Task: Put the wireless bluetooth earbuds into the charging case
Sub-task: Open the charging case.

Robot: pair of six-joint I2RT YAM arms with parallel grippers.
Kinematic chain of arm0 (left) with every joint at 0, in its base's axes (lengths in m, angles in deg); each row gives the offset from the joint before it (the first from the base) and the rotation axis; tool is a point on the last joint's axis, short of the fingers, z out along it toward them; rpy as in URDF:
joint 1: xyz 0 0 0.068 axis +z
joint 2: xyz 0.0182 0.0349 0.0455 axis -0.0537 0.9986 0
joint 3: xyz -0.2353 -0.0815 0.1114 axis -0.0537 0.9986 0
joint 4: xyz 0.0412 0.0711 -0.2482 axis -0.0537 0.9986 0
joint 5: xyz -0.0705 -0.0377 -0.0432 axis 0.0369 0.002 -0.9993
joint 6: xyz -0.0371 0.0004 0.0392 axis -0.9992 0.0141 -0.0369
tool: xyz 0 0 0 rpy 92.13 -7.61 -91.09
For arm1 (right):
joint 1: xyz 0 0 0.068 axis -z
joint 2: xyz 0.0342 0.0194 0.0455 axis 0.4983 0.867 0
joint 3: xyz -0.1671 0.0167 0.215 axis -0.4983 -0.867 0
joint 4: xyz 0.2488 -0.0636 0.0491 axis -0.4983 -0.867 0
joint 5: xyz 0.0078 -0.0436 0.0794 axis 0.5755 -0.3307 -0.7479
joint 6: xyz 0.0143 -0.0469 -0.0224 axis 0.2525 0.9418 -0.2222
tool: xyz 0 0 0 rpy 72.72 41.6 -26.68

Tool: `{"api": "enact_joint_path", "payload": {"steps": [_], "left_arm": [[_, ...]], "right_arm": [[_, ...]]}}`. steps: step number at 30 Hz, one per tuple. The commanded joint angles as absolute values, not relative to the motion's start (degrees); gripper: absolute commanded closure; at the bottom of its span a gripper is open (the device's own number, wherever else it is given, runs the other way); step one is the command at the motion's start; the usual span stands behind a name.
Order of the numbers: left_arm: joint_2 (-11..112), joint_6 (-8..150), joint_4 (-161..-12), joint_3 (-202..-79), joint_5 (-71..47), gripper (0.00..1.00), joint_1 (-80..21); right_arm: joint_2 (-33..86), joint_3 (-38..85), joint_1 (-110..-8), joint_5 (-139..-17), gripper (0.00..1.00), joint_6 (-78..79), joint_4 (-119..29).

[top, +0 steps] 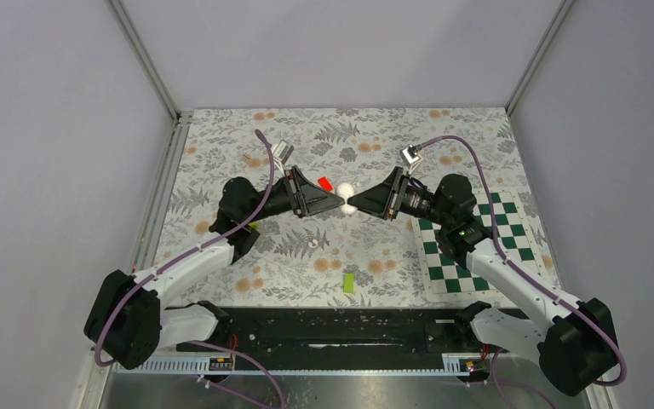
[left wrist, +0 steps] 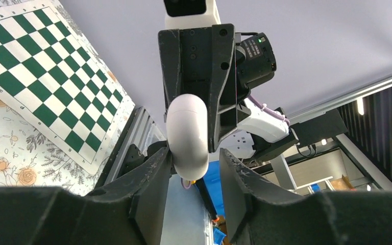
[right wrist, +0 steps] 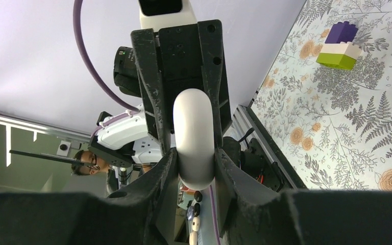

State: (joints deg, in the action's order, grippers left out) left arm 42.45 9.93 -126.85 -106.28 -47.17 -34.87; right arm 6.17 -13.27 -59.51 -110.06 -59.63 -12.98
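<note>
Two grippers, one case: both arms meet over the middle of the floral-print bench (top: 221,170), tips nose to nose. The small glossy white pebble-shaped plastic charging case (top: 348,198) is held up between them, off the surface.
Right gripper (right wrist: 195,155): clamped on the charging case, one finger pressed against each broad side, with the end of the case sunk down between them.
Left gripper (left wrist: 195,161): jaws apart around the other end. The case touches one finger and there's a clear gap to the other, so no squeeze from this side.
Earbuds: one tiny white plastic speck (top: 313,242) lies on the bench, nearer the arm bases than the case. Probably an earbud, but it's too small to be sure. Can't spot a second one.
Lid: can't tell if it's open, no seam shows in either wrist view.
Other stuff: small red block (top: 326,182) just beyond the left gripper, lime-green block (top: 349,281) on the near side, green-and-white checkered mat (top: 468,247) on the right.
Handling guess: the case looks light, rigid and slick, and it's rounded all over, so pinching near an end could make it twist or squirt out. I'd grip across the broad faces near the middle, gently. The earbud is even smaller and just as smooth, so it needs a careful fingertip pinch and would be easy to flick away.
Stage guess: nothing is in the case yet as far as I can see, and it likely needs opening first.
</note>
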Motion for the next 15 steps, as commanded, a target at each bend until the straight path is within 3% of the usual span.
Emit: {"api": "enact_joint_path", "payload": {"steps": [1, 5, 9, 11, 13, 15], "left_arm": [[44.13, 8.20, -134.21, -107.18, -45.19, 0.65, -35.58], [44.55, 7.98, -134.58, -107.11, -45.09, 0.77, -36.00], [44.43, 7.77, -134.77, -106.69, -44.89, 1.00, -35.96], [44.46, 7.18, -135.65, -106.48, -45.14, 1.00, -36.02], [44.39, 6.36, -136.99, -106.26, -45.47, 1.00, -36.02], [44.29, 5.63, -138.05, -106.26, -45.85, 1.00, -36.02]], "right_arm": [[5.69, -11.04, -59.84, -110.02, 1.00, -59.44, -10.88], [5.61, -11.10, -59.86, -110.04, 1.00, -59.27, -11.08], [5.65, -11.23, -59.86, -110.09, 1.00, -59.13, -11.31], [5.79, -11.30, -59.86, -110.02, 0.99, -59.11, -12.25], [6.16, -11.09, -59.82, -109.59, 0.82, -58.18, -14.47], [6.03, -10.90, -59.77, -108.33, 0.75, -56.82, -17.32]]}}
